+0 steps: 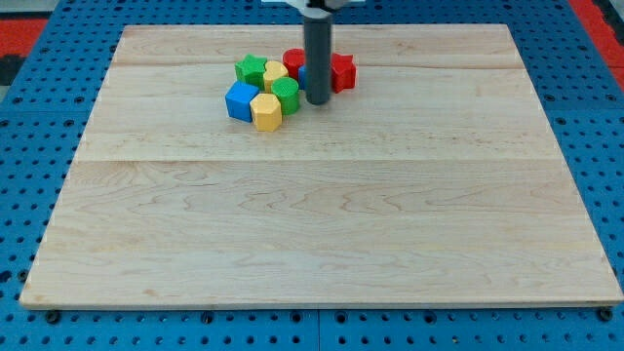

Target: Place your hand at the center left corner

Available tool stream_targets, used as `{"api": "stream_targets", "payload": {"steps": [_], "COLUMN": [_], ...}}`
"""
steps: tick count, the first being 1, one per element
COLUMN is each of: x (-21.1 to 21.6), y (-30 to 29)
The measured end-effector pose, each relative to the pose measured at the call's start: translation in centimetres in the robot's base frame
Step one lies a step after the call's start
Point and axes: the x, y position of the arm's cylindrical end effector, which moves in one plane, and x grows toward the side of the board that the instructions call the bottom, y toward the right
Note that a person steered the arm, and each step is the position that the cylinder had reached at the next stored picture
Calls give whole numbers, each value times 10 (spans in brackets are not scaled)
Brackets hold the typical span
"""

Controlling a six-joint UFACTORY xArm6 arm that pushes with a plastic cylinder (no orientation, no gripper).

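Gripper there is none on this arm; it ends in a bare rod holding nothing, and my tip point(318, 100) rests on the surface point(312, 224) amid the cluster near the view's top, just right of the green block point(287, 95) and left of the red star point(341, 71). A blue block point(241, 100) and yellow hexagon point(266, 111) lie further left. Whether the tip touches the green block is hard to tell. The middle of the left edge lies well apart, so the whole move seems left to do.
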Motion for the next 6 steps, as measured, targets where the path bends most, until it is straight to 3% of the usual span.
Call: {"api": "stream_targets", "payload": {"steps": [1,2,3,6], "x": [73,97,97,78], "y": [4,-92,-193,-286]}}
